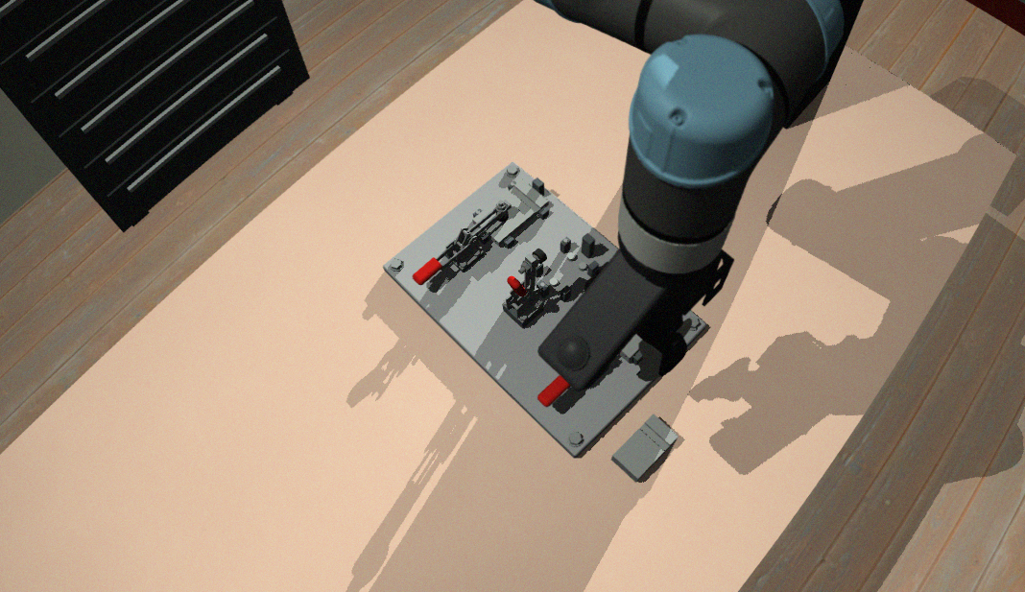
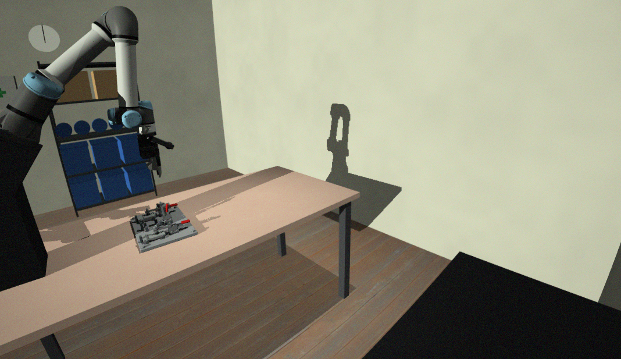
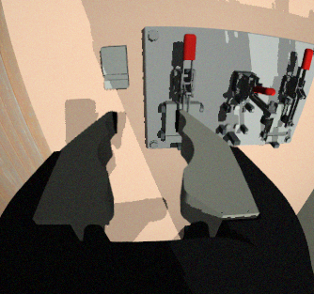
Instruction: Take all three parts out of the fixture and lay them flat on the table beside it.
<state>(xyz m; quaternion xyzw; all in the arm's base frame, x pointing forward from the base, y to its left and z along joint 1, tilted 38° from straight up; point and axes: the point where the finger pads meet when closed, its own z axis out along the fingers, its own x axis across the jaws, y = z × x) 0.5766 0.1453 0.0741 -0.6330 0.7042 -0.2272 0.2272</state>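
The grey fixture plate carries three toggle clamps with red handles. One grey stepped block lies flat on the table beside the plate's near end. A light grey piece sits at the far station, whose red handle lies down. The middle handle stands up by bare-looking pins. The near handle lies down; its station is partly hidden by my finger. My gripper is open, fingers apart and empty, above the plate's near end.
The arm covers part of the plate's near end in the top view. Bolt heads and dark posts stand up from the plate. A black drawer cabinet stands beyond the table. A shelf with blue bins stands behind.
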